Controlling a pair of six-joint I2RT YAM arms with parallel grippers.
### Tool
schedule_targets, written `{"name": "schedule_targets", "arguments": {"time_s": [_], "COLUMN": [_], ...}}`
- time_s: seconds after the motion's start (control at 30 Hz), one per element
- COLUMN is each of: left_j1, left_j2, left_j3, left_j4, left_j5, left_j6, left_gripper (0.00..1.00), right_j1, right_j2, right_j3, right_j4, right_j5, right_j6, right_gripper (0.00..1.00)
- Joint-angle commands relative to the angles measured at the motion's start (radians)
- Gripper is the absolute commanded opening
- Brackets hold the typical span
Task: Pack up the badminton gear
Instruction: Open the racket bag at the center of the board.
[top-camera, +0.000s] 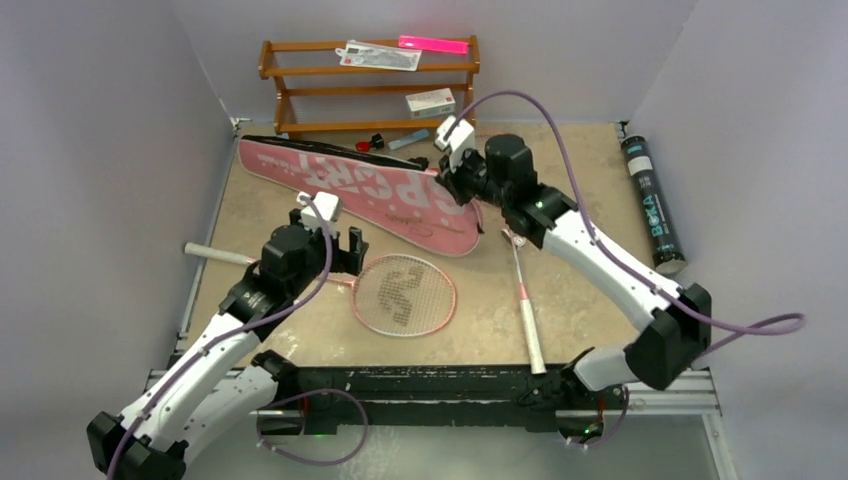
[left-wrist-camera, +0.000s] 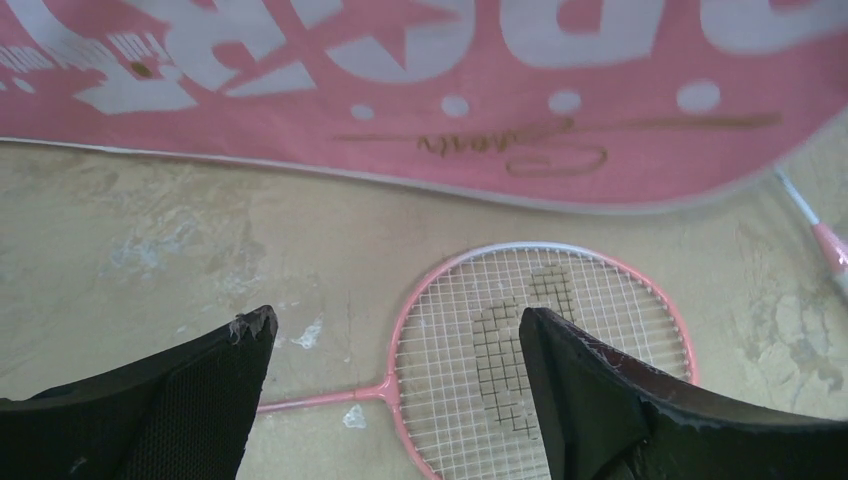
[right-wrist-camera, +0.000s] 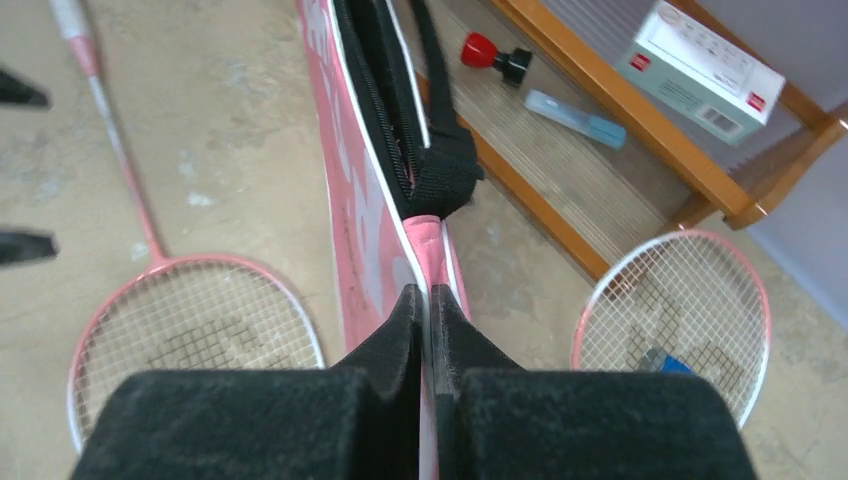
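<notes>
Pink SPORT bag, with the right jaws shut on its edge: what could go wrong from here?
The right jaws, shut, pinch only a thin edge of the pink bag; it may slip out when lifted. Dragging the bag could knock the second racket lying beside it. The left jaws stand open over the first racket, whose thin shaft lies flat and may be missed.

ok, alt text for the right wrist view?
The right gripper is shut on the rim of the pink bag, which runs away from the camera with its black-edged opening facing up. One pink-framed racket lies on the table to its left, a second racket head to its right, beside the wooden rack holding a white box.
</notes>
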Motion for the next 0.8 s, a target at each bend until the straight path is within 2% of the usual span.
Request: {"name": "schedule_targets", "arguments": {"time_s": [0.0,0.1,0.17,0.27,0.37,0.47,0.6,0.77], "left_j1": [0.006,0.008,0.008,0.009,0.013,0.017,0.018,0.026], "left_j2": [-0.104,-0.143,-0.145,-0.16,-0.17,-0.11,0.033,0.133], "left_j3": [0.01,0.01,0.013,-0.009,-0.039,0.005,0.13,0.229], "left_j4": [0.049,0.054,0.029,0.034,0.103,0.1,-0.003,-0.043], "left_j5": [-0.079,-0.08,-0.115,-0.11,-0.086,-0.119,-0.218,-0.259], "left_j6": [-0.076,-0.148,-0.304,-0.556,-0.712,-0.819,-1.001,-1.116], "left_gripper": [0.9,0.9,0.89,0.79,0.78,0.78,0.75,0.71], "right_j1": [0.057,0.064,0.065,0.064,0.065,0.066,0.071,0.086], "right_j2": [-0.125,-0.224,-0.295,-0.356,-0.393,-0.414,-0.425,-0.436], "right_j3": [-0.129,-0.236,-0.305,-0.367,-0.399,-0.405,-0.406,-0.404], "right_j4": [0.103,0.134,0.144,0.129,0.117,0.111,0.12,0.11], "right_j5": [0.045,0.018,-0.006,-0.015,-0.009,-0.032,-0.06,-0.085], "right_j6": [-0.061,-0.023,0.006,0.02,0.015,0.01,0.007,-0.018], "right_gripper": [0.0,0.0,0.0,0.0,0.0,0.0,0.0,0.0]}}
